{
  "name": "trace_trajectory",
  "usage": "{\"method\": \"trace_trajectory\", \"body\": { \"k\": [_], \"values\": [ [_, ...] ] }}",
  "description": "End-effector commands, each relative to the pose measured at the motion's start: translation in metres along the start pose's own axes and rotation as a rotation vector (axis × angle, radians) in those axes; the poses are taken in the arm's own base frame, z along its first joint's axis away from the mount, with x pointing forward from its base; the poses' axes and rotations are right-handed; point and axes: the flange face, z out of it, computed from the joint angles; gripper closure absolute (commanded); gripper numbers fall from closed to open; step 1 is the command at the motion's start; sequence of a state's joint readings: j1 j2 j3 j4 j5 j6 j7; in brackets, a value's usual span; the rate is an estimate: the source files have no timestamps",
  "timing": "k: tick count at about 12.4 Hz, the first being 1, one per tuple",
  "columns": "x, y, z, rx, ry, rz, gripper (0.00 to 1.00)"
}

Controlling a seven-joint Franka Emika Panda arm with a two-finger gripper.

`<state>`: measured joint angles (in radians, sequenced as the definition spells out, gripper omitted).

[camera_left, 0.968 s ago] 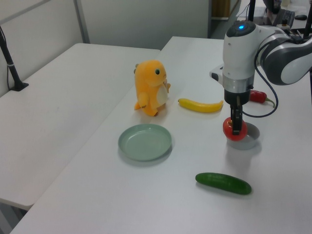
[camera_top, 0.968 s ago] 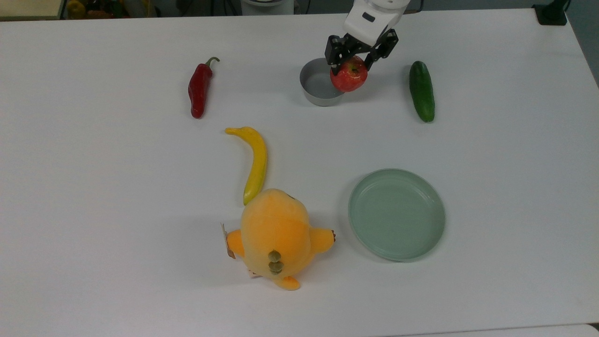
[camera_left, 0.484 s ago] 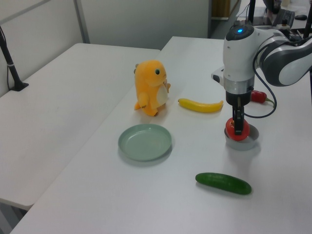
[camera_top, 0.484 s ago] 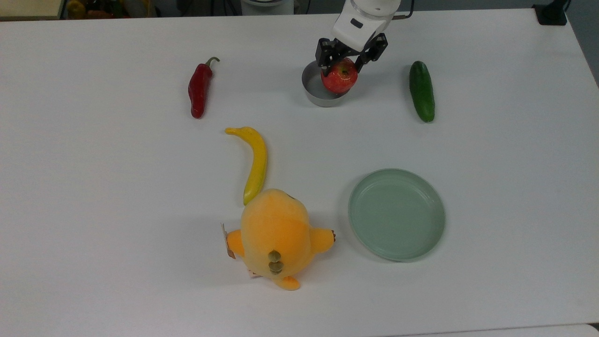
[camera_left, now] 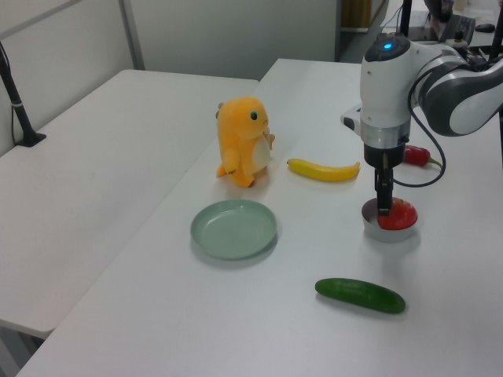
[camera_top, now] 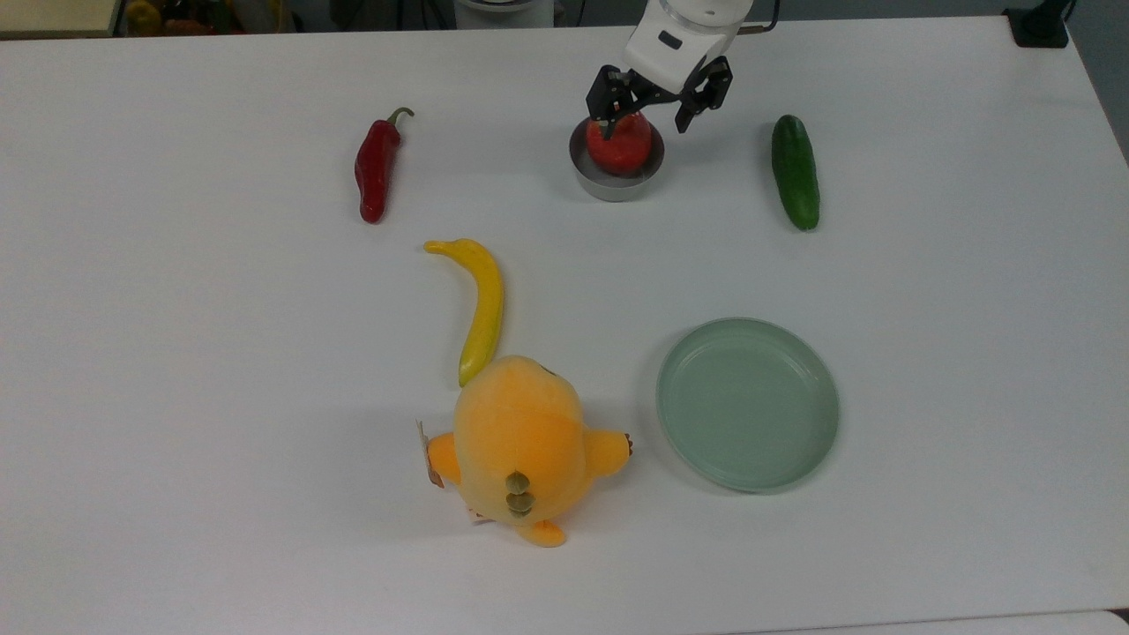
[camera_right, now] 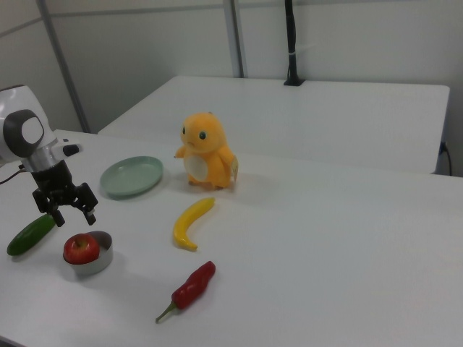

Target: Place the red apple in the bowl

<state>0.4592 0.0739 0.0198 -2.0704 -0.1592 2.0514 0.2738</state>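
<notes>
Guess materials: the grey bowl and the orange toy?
The bowl: likely metal or hard plastic; smooth grey wall with a dull sheen, thin rim; the apple sits inside. The orange toy: plush fabric, fuzzy matte surface, soft rounded seams, paper tag at its side.

I work in a lab or office-like test room: plain white tables (camera_left: 118,157) pushed together around my pincer (camera_right: 66,210), bare pale partition walls (camera_right: 347,36) beyond it, a black clamped pole (camera_right: 291,43), cables behind me.
</notes>
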Motion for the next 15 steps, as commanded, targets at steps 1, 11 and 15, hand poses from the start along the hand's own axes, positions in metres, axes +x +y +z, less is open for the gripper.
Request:
{"method": "trace_trajectory", "body": {
  "k": [1, 11, 15],
  "values": [
    [0.001, 0.029, -0.041, 0.000, 0.008, 0.037, 0.00],
    [0.026, 0.223, -0.136, 0.174, 0.183, 0.527, 0.00],
    [0.025, 0.218, -0.128, 0.192, 0.149, 0.512, 0.00]
  ]
}}
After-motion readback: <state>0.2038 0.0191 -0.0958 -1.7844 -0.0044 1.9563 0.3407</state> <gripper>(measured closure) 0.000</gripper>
